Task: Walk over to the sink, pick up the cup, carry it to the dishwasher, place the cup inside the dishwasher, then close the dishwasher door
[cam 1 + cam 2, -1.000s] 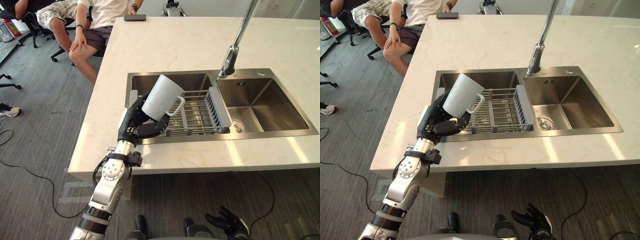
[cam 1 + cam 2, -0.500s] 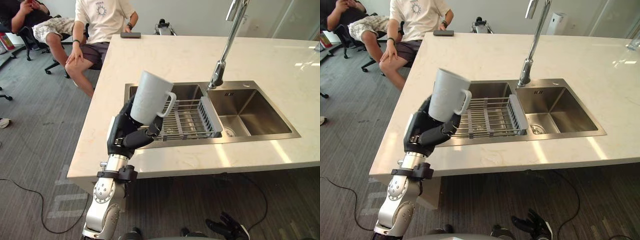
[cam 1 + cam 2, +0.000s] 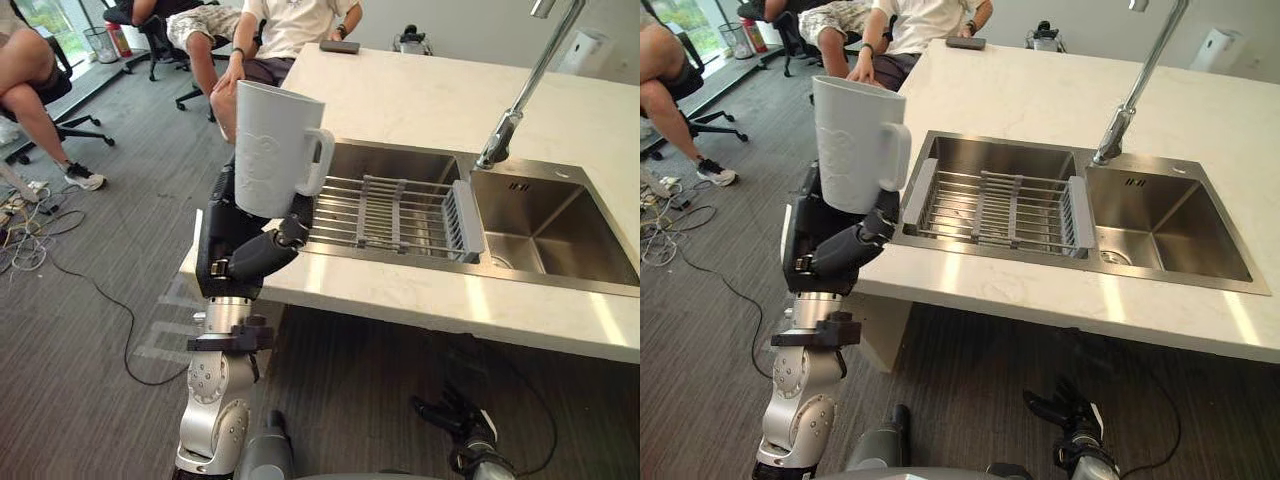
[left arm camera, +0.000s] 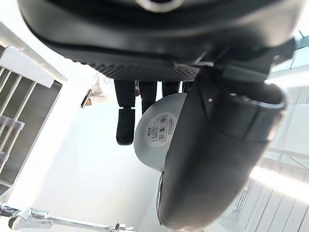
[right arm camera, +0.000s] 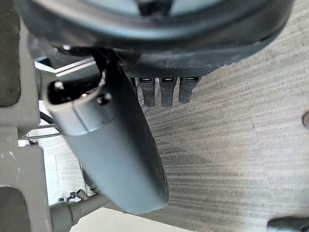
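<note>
The cup [image 3: 270, 150] is in the air, upright with its mouth up, beside the counter's [image 3: 420, 100] near left corner and above the level of its top. Its handle points toward the sink [image 3: 400, 160]. The left arm comes up from the lower left with the forearm standing almost straight up. The left hand [image 3: 235, 255] sits at the top of it, clasped round the cup's lower part. Its fingers [image 4: 125, 125] curl behind the wall and its thumb [image 4: 212, 159] crosses the front. The left wrist view shows the cup's round base, with a label on it, between them.

A rack [image 3: 400, 212] spans the sink's left basin, and the faucet [image 3: 503, 130] rises at the sink's far edge. A phone [image 3: 340, 47] lies at the counter's far left edge, near seated people [image 3: 290, 20].

The right hand [image 3: 447, 413] hangs low over the floor [image 3: 100, 330], below the counter's near edge. Its fingers are loosely straight and hold nothing.
</note>
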Robot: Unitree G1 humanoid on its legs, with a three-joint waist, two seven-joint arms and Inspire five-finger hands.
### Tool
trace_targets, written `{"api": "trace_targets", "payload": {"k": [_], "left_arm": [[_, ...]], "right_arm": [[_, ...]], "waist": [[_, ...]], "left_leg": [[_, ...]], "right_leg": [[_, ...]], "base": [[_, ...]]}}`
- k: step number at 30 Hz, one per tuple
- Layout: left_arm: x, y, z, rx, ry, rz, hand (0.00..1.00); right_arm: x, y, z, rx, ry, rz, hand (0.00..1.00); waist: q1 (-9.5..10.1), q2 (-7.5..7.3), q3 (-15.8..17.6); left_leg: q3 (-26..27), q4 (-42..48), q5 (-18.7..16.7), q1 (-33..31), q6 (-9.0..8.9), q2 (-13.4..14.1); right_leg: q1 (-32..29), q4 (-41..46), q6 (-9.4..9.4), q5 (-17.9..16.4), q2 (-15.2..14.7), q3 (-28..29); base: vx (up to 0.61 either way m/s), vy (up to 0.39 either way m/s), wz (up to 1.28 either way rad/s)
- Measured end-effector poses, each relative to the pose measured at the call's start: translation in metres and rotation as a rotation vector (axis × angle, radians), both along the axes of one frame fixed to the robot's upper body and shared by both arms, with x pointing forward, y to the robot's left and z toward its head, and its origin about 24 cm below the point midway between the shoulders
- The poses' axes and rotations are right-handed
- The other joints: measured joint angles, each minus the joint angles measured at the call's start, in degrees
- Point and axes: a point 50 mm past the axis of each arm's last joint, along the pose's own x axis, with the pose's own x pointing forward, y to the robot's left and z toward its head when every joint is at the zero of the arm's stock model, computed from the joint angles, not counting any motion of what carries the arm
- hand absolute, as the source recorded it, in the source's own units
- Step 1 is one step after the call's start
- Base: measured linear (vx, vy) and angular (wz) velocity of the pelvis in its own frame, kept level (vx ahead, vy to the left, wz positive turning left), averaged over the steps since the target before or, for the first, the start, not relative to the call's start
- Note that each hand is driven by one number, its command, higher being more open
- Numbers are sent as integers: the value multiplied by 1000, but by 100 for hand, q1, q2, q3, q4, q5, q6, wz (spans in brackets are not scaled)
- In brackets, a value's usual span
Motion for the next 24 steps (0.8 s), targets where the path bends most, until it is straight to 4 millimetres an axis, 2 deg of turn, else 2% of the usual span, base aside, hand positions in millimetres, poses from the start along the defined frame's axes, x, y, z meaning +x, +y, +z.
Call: {"api": "trace_targets", "payload": {"k": [1, 2, 4, 6, 7, 8, 10, 15, 16, 17, 18, 19, 21, 22, 23, 24], "left_arm": [[-2, -6, 3, -10, -12, -27, 30], [-1, -11, 6, -16, -30, -55, 30], [2, -19, 14, -19, -68, -102, 30], [4, -23, 16, -17, -85, -122, 30], [7, -22, 16, -13, -88, -118, 30], [11, -20, 8, 4, -55, -106, 30], [17, -15, -5, 20, 8, -75, 30], [16, -10, -19, 63, 76, -69, 30], [16, -11, -20, 68, 81, -78, 30], [16, -13, -21, 70, 86, -86, 30], [15, -14, -21, 72, 89, -95, 30], [14, -16, -23, 77, 94, -107, 30], [13, -16, -24, 77, 99, -109, 30], [12, -13, -25, 74, 102, -94, 30], [12, -8, -25, 73, 105, -73, 30], [12, -6, -26, 70, 108, -66, 30]], "right_arm": [[-6, -2, -1, -10, 16, -9, 90], [-11, -2, -2, -11, 29, -12, 90], [-19, -3, -4, -11, 47, -18, 90], [-23, -4, -5, -14, 55, -24, 90], [-23, -3, -6, -9, 63, -27, 90], [-24, 4, -9, 11, 71, -23, 90], [-24, 9, -10, 29, 67, -21, 90], [-17, 17, -13, 52, 69, -12, 90], [-16, 17, -12, 49, 66, -7, 90], [-14, 17, -11, 45, 59, 1, 90], [-15, 17, -11, 43, 58, 2, 90], [-17, 16, -10, 38, 60, 4, 90], [-23, 16, -10, 32, 66, 8, 90], [-23, 16, -10, 30, 70, 21, 90], [-19, 16, -9, 24, 62, 34, 90], [-17, 17, -8, 21, 55, 40, 90]], "waist": [[-51, -6, 7], [-111, 3, -2], [-228, 13, -15], [-264, 99, -130], [-261, 204, -190], [-218, 103, -214], [-221, 67, -215], [-216, -49, -153], [-215, -54, -154], [-229, -53, -151], [-249, -56, -150], [-283, -63, -148], [-295, -123, -170], [-292, -183, -187], [-201, -185, -190], [-204, -170, -192]], "left_leg": [[278, 652, -482, 53, 141, 100], [455, 1013, -833, 235, 129, 220], [616, 1103, -1150, 651, 123, 389], [688, 378, -1229, 1030, -65, 364], [711, -440, -1138, 1267, -445, 210], [739, -838, -909, 1400, -328, -27], [650, -956, -796, 1431, -217, -233], [499, -862, -794, 1298, -96, -432], [448, -835, -798, 1253, -85, -463], [315, -802, -786, 1173, -52, -496], [228, -798, -775, 1166, -34, -520], [34, -803, -751, 1151, -5, -586], [-166, -760, -748, 1110, -1, -692], [-240, -659, -756, 1023, -12, -778], [-335, -542, -767, 907, -48, -816], [-401, -489, -757, 842, -70, -809]], "right_leg": [[14, -22, -14, 64, -54, -183], [4, -42, -20, 120, -117, -397], [-46, -91, 53, 182, -295, -802], [-175, -191, 210, 272, -381, -988], [-204, -336, 357, 387, -436, -1074], [-148, -506, 452, 528, -557, -1086], [-27, -696, 538, 681, -705, -1184], [-19, -642, 606, 762, -879, -1274], [-72, -548, 600, 758, -873, -1131], [-222, -272, 507, 695, -822, -472], [-273, -153, 430, 639, -786, -140], [-321, 58, 328, 503, -729, 422], [-282, 163, 379, 261, -752, 833], [-211, 139, 482, 84, -824, 856], [-205, 93, 602, -26, -836, 813], [-202, 90, 649, -39, -822, 745]], "base": [[-178, -46, 94], [-165, -11, 93], [-176, 92, 109], [-137, 144, 84], [-107, 238, 44], [-80, 240, 35], [-36, 175, 28], [-45, 120, 24], [-72, 79, 31], [-63, 75, 41], [-57, 47, 66], [-19, -14, 64], [-34, -82, 71], [-49, -121, 61], [-47, -101, 48], [-55, -105, 50]]}}
